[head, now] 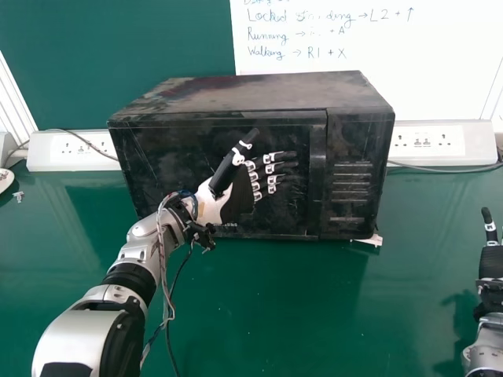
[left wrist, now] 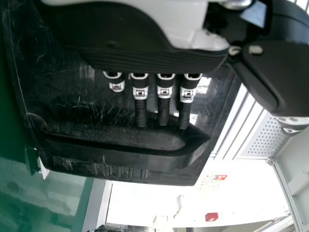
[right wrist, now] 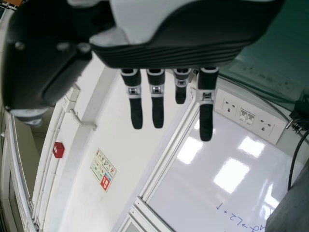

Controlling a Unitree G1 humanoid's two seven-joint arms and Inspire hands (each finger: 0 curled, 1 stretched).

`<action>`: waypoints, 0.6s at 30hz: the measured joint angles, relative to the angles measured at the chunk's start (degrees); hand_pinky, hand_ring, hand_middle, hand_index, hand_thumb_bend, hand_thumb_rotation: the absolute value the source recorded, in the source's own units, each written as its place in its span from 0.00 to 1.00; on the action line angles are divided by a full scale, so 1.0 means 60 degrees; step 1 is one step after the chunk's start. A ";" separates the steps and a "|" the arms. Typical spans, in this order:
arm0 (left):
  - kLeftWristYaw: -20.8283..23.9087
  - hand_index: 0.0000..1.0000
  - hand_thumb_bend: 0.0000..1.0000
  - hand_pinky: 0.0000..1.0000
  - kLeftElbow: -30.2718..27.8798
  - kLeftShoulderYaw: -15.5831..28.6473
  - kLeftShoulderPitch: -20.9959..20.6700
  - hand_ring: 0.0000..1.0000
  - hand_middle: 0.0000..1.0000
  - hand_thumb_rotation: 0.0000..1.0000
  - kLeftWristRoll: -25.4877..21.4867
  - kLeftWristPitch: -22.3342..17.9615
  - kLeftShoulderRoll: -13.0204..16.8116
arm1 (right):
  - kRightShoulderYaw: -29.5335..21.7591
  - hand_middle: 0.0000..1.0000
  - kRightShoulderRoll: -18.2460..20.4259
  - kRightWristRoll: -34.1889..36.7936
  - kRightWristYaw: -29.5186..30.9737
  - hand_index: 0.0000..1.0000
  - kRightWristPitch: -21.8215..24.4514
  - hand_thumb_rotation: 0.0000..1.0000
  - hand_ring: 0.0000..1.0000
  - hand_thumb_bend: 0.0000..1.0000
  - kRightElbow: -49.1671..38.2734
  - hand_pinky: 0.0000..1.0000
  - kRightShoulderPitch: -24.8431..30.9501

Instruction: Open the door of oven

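Note:
The black oven [head: 236, 98] stands on the green table with its door [head: 157, 169] closed. A vertical handle [head: 317, 177] runs along the door's right side. My left hand [head: 236, 196] is in front of the door, fingers straight and pointing at the handle, a little to its left. In the left wrist view my left hand [left wrist: 154, 58] holds its fingertips close to the recessed edge of the handle [left wrist: 116, 150]; whether they touch it I cannot tell. My right hand [head: 491, 263] is at the right edge, its fingers straight in the right wrist view [right wrist: 169, 53].
Power socket strips [head: 78, 149] [head: 432, 143] lie behind the oven on both sides, with cables. A whiteboard [head: 432, 63] stands at the back. A small white piece [head: 369, 240] sticks out under the oven's front right corner.

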 measured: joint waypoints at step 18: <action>-0.0101 0.83 0.91 0.51 -0.0021 -0.0045 0.0000 0.70 0.82 0.97 -0.0009 0.0308 -0.0224 | 0.0002 0.91 0.0014 0.0002 -0.0109 0.87 0.0000 0.93 0.88 1.00 -0.0065 0.78 -0.0002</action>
